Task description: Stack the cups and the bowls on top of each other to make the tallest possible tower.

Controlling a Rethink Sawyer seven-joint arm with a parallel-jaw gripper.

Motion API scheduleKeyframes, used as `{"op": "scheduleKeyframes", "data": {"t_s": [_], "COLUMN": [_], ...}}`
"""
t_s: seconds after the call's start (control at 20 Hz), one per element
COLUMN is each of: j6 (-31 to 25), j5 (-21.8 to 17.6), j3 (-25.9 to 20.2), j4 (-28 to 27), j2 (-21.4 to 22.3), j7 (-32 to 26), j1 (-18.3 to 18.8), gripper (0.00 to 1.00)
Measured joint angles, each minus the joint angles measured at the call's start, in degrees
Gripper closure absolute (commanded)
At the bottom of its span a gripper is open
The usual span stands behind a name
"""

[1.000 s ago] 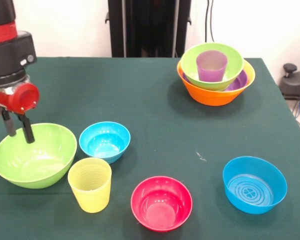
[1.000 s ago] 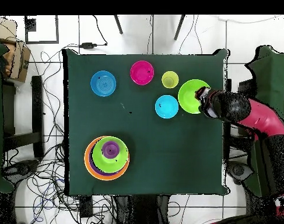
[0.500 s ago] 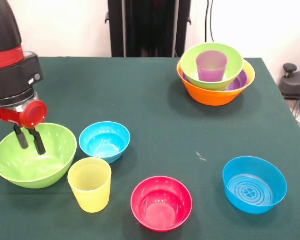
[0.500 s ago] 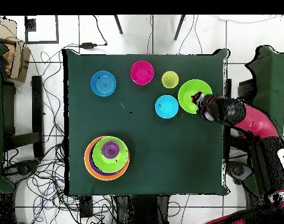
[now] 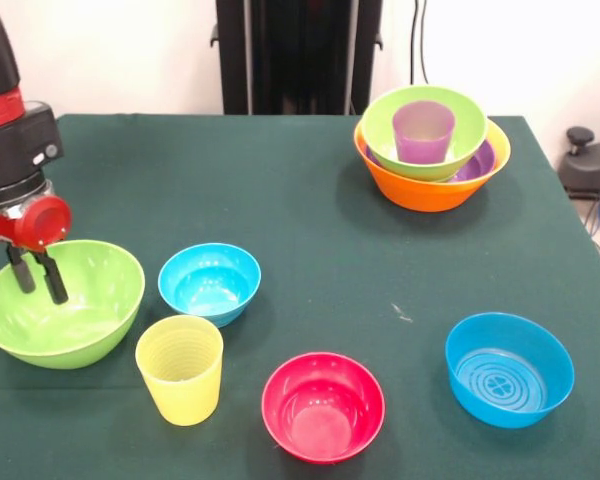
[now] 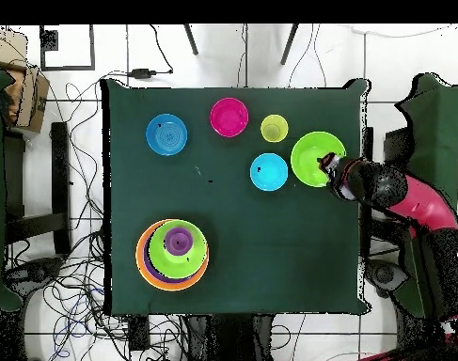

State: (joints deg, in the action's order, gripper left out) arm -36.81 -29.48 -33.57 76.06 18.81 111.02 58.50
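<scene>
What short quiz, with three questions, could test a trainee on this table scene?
1. True or false: the purple cup stands inside the tower.
2. Which bowl lies beside the yellow cup: A) the small blue bowl, B) the orange bowl?
3. Fill in: the gripper reaches into the large ___ bowl.

Key: 1 true; 2 A; 3 green.
</scene>
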Motion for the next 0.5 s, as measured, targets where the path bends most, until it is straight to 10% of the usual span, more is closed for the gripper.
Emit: {"op": "scheduleKeyframes", "data": {"t_s": [0.5], "j6": [-0.01], "j5": [-0.01], "j3": [-0.38], "j4": [1.23], "j2": [3.93], "j7": [0.00], "j1": [-0.23], "gripper": [0.00]}}
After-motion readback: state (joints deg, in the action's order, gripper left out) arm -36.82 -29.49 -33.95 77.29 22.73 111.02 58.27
